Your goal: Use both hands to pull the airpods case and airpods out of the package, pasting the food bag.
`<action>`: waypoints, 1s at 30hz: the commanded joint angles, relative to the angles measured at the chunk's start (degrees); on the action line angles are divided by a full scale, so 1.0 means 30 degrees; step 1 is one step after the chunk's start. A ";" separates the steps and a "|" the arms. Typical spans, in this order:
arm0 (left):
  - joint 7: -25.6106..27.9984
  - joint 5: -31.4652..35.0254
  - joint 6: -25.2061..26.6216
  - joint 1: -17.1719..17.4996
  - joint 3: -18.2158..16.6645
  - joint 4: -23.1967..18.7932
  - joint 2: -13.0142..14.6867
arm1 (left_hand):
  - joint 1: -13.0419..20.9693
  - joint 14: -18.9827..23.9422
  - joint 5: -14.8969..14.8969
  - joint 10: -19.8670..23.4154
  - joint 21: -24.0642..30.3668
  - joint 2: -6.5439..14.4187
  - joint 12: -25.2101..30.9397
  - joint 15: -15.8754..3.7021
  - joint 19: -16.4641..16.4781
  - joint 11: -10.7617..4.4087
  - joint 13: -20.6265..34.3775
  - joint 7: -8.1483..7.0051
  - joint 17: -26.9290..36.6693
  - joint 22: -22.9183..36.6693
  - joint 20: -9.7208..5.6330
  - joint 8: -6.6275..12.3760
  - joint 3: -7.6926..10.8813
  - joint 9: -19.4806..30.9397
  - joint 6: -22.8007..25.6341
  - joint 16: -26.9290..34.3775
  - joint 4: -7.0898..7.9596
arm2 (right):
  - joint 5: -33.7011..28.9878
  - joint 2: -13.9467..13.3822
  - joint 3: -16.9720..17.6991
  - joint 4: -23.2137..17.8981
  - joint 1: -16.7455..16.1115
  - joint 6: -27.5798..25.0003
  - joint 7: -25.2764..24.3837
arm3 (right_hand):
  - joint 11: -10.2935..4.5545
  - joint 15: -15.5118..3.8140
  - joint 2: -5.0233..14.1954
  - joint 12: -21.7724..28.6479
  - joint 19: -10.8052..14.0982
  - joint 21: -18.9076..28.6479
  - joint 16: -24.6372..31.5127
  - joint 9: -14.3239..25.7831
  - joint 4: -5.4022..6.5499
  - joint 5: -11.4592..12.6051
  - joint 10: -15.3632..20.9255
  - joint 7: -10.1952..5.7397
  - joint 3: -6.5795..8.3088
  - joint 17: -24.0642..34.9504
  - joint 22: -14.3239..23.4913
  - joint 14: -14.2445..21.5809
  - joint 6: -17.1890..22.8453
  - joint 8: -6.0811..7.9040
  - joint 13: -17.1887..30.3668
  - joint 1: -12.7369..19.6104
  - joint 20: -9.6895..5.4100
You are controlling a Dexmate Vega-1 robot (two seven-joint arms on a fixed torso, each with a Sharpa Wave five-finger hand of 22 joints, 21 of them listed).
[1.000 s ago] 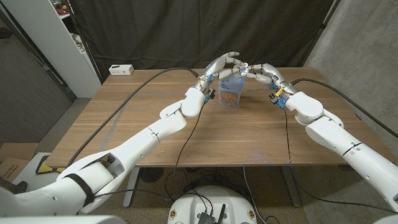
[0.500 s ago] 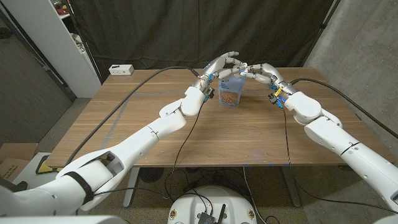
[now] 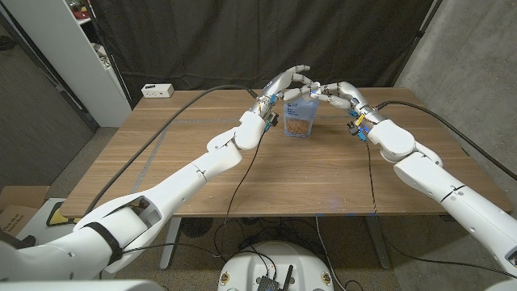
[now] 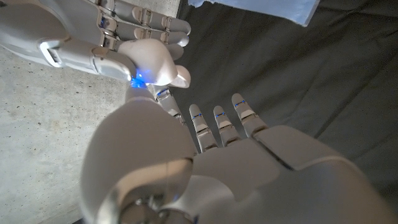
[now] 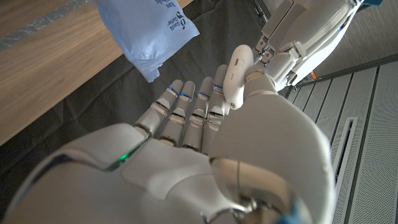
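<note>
A blue food bag (image 3: 299, 121) with orange contents stands upright near the table's far edge. My left hand (image 3: 287, 84) and right hand (image 3: 341, 93) meet with fingers overlapping just above its top, fingers stretched out and apart. In the left wrist view my left hand (image 4: 224, 155) has its thumb against the right hand's fingers (image 4: 143, 25), with the bag (image 4: 255, 6) beyond. In the right wrist view my right hand (image 5: 205, 137) has its thumb touching the left hand (image 5: 305, 37), and a corner of the bag (image 5: 149, 31) hangs free past the fingertips. I see a small white object held between the fingers of both hands.
A small white box (image 3: 157, 90) lies at the table's far left corner. Cables (image 3: 202, 99) run over the wooden table (image 3: 242, 178) along both arms. A white shelf unit (image 3: 73, 56) stands at the left and a black curtain hangs behind.
</note>
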 commanded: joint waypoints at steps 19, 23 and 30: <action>0.1543 -0.1285 -0.2542 0.1122 -0.0992 0.0204 -0.0444 | 0.1965 0.1015 -0.0613 0.1110 0.0154 0.0842 0.0511 -0.1378 0.0675 -0.0034 -0.0042 0.0284 0.0177 0.0113 -0.0043 0.0843 0.1816 0.1341 0.0473 0.0439 -0.1718 | -0.0736 -0.0244 0.0137 -0.0302 -0.0508 -0.0161 -0.0479 | -0.0549 -0.1871 -0.0676 -0.0035 0.0204 -0.0064 -0.0760 -0.0333 -0.0880 0.0901 0.0705 -0.2336 0.0439 -0.0516 -0.0030 0.0356 0.3272 0.0694 0.0080 0.0873 0.0079; 0.1902 -0.0943 -0.2695 0.1199 -0.1060 0.0112 -0.0418 | 0.2004 0.1236 -0.0732 0.1294 0.0217 0.0840 0.0584 -0.1460 0.0814 -0.0197 -0.0046 0.0432 0.0223 0.0130 -0.0111 0.0966 0.1920 0.1483 0.0549 0.0525 -0.1757 | -0.0731 -0.0290 0.0196 -0.0287 -0.0584 -0.0136 -0.0506 | -0.0551 -0.1856 -0.0655 -0.0064 0.0189 -0.0090 -0.0849 -0.0264 -0.1022 0.1013 0.0620 -0.2173 0.0561 -0.0560 -0.0032 0.0354 0.3155 0.0706 0.0102 0.1075 0.0072; 0.2744 -0.0065 -0.2583 0.1385 -0.1176 -0.0200 -0.0362 | 0.1986 0.1412 -0.0893 0.1544 0.0280 0.0835 0.0685 -0.1569 0.0934 -0.0226 -0.0045 0.0575 0.0298 0.0154 -0.0131 0.1081 0.2053 0.1696 0.0497 0.0593 -0.1769 | -0.0914 -0.0321 0.0276 -0.0264 -0.0737 -0.0100 -0.0762 | -0.0398 -0.1826 -0.0655 -0.0076 0.0186 -0.0116 -0.0990 -0.0203 -0.1164 0.1129 0.0568 -0.1975 0.0686 -0.0616 -0.0035 0.0291 0.3079 0.0730 0.0132 0.1258 0.0076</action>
